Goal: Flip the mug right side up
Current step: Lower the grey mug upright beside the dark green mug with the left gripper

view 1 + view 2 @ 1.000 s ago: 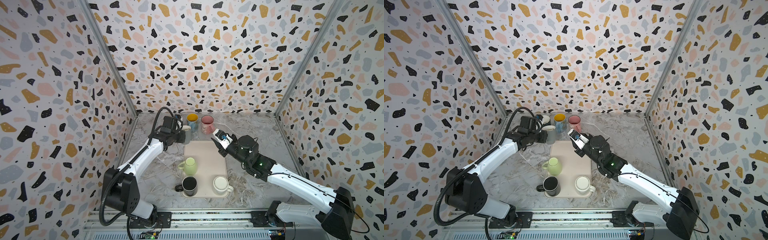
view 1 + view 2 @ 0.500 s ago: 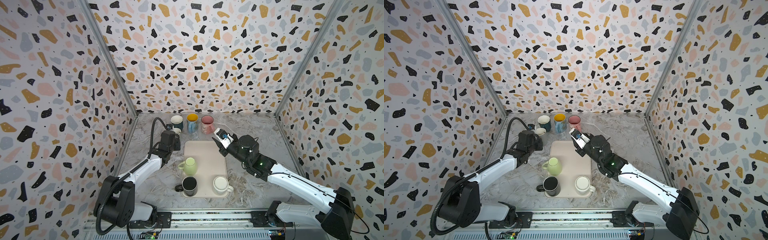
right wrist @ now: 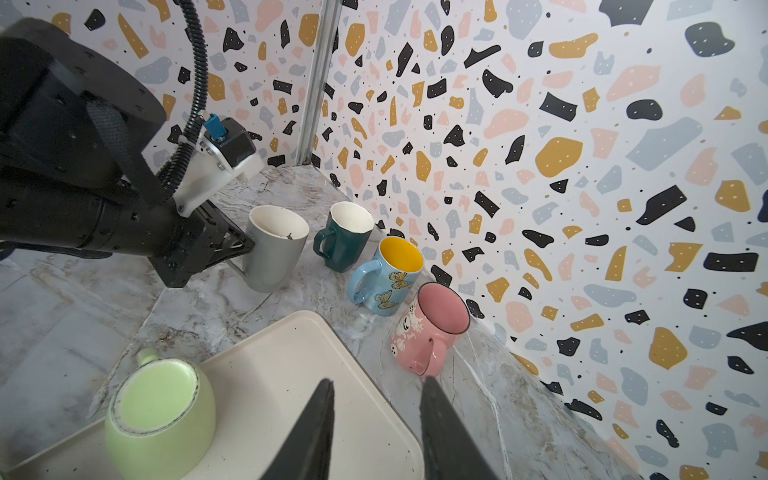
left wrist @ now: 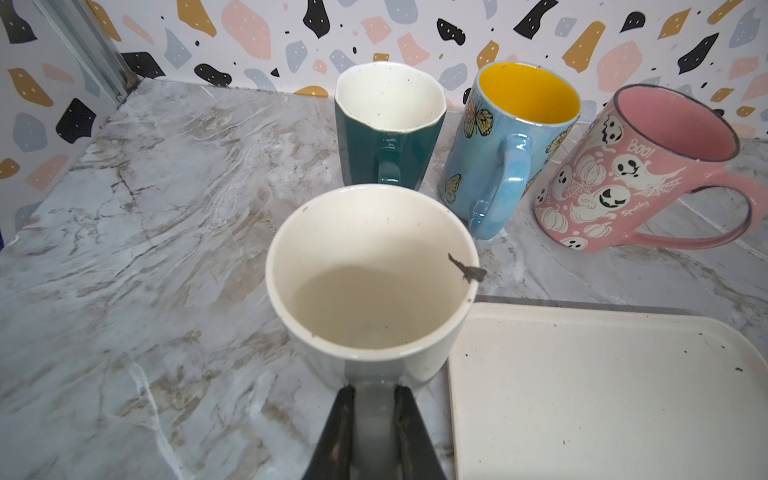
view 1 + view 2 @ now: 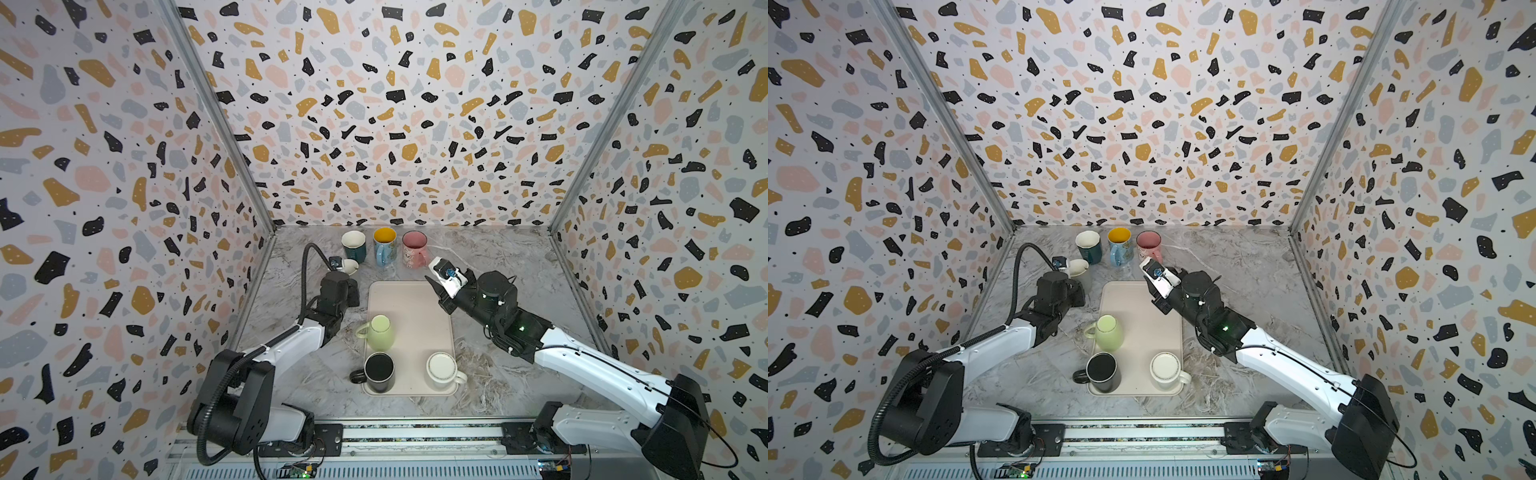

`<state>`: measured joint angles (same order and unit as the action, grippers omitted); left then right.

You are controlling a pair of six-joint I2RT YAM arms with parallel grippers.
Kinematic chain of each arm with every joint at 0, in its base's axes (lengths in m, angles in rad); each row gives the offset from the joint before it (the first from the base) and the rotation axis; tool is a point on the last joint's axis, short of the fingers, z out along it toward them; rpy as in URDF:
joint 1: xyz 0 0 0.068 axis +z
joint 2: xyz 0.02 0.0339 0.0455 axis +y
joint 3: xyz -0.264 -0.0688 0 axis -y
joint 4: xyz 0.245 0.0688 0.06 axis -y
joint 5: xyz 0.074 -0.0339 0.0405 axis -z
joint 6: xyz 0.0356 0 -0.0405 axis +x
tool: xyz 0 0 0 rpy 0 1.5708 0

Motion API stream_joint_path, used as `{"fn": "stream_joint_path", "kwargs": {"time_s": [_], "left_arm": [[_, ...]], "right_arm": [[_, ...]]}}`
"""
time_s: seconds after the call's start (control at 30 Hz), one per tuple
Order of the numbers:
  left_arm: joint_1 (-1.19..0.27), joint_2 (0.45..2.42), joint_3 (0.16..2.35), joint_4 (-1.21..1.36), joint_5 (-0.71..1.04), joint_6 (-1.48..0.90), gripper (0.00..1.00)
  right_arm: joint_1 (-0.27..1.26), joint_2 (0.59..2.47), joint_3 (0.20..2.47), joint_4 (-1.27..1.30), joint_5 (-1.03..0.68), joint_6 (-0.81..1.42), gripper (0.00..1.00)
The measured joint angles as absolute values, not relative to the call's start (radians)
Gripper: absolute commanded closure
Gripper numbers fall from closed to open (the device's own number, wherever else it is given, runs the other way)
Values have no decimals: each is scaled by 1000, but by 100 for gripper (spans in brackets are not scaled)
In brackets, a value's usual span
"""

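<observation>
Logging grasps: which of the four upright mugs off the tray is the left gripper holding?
The grey mug with the cream inside: the left gripper is shut on its handle. The teal mug, blue mug and pink mug stand free behind it.

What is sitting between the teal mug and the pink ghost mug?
The blue butterfly mug, yellow inside, stands upright between the teal mug and the pink ghost mug. The left wrist view shows it most clearly.

Grey-veined marble desk point(image 5: 498, 266). Cream rectangular plastic tray point(image 5: 409, 299) lies flat mid-desk. Near the back wall, a row of three upright mugs: teal faceted mug point(image 5: 354, 246), blue butterfly mug point(image 5: 384, 246), pink ghost-print mug point(image 5: 414, 249). A grey mug with white inside point(image 3: 274, 249) stands upright just beside the tray's far left corner.
</observation>
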<state>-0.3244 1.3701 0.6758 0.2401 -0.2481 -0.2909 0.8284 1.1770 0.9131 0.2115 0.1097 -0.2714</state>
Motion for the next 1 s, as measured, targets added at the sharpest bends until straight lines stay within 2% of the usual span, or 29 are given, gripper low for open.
{"fn": "stream_joint_path", "kwargs": {"time_s": [1.0], "left_arm": [[-332,1485,621,392,-275,-272,100]], "right_arm": [[818,1177,884,241,110,-253,63]]}}
